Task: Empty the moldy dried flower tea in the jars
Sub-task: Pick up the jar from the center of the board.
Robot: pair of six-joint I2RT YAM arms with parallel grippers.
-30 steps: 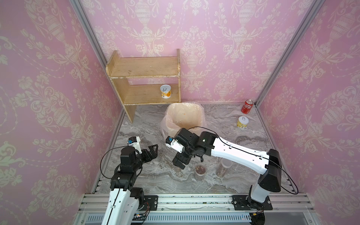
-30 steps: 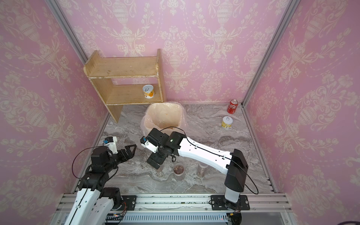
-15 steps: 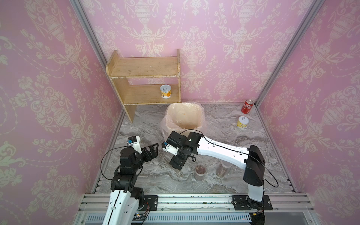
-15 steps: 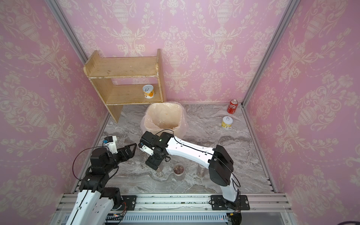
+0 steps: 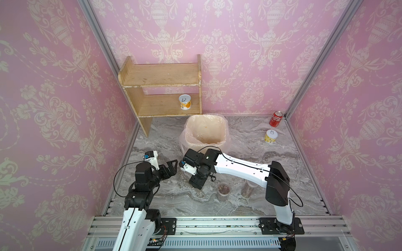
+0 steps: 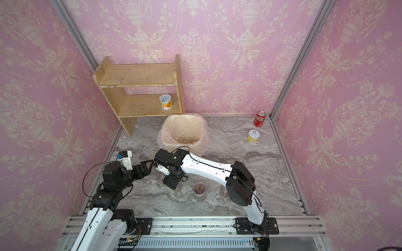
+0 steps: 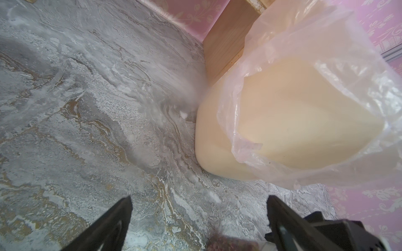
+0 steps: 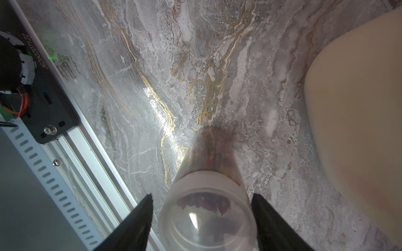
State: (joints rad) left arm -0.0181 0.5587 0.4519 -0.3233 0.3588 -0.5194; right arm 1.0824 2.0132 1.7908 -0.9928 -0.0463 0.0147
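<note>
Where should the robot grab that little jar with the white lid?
Probably across the round sides of the lid, coming from above. The jar stands upright on the table, and the open right gripper straddles it.

Right gripper (image 8: 201,194): two black tapered fingers (image 8: 134,223) flank small clear cylindrical jar (image 8: 206,219) with whitish round lid. Narrow gap shows beside one finger; other finger almost at lid. Jar upright on grey marble-pattern tabletop with gold veins (image 8: 174,65). Dark reddish-brown dried flower tea (image 8: 206,152) inside, seen through lid and wall. Beige plastic bin wall (image 8: 359,130) near jar, not touching. Silver slotted aluminium rail (image 8: 65,173) and black mounting plate (image 8: 50,113) along table edge.
</note>
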